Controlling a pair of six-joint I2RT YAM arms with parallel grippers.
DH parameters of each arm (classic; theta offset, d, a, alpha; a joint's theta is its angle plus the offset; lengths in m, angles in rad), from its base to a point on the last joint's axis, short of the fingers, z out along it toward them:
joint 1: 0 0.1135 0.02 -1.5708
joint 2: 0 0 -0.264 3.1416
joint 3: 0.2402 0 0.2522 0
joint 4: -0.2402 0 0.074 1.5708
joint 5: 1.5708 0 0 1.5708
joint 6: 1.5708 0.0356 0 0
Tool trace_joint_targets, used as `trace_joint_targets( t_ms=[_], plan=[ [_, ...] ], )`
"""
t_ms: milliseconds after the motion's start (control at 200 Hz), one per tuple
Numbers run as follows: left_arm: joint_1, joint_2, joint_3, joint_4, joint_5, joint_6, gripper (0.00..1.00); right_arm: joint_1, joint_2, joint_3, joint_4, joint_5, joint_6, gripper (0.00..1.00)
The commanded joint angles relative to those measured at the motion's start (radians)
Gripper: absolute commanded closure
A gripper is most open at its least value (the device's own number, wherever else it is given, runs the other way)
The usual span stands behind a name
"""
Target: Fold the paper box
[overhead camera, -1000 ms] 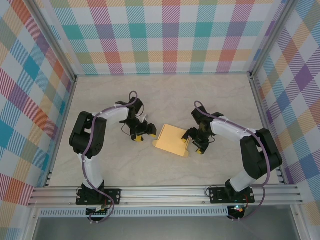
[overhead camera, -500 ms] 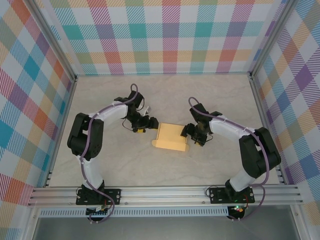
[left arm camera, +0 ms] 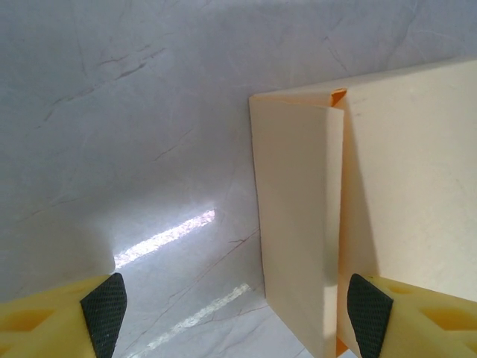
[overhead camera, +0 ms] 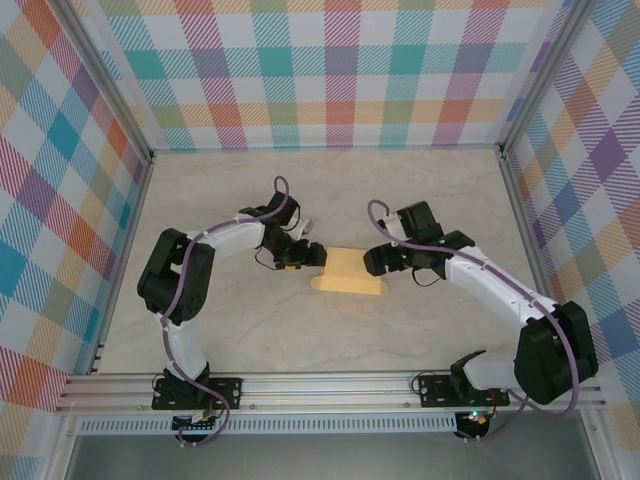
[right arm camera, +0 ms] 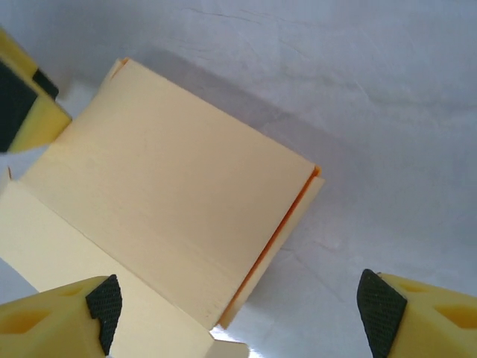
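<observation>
Item: paper box of pale yellow-orange thin card, flat and partly folded, lying mid-way on the pale marbled counter between both arms. The left gripper stands wide apart astride the box's left folded flap, holding nothing. The right gripper is likewise spread wide at the box's right end, holding nothing.

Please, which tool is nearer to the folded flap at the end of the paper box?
Left. The left tool stands open astride that flap of the paper box. The right tool stands open at the opposite end.
</observation>
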Motion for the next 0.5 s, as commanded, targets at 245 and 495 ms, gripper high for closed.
trace_joint_targets(
  t_ms=[245, 495],
  plan=[
    [-0.021, 0.03, 0.025, -0.046, -0.111, 0.032, 0.2, 0.05, 0.025, 0.086, -0.058, -0.165, -0.95, 0.0],
    [-0.021, 0.023, 0.036, -0.04, -0.091, 0.026, 0.19, 0.058, 0.27, 0.272, -0.121, -0.161, -0.992, 0.0]
  ],
)
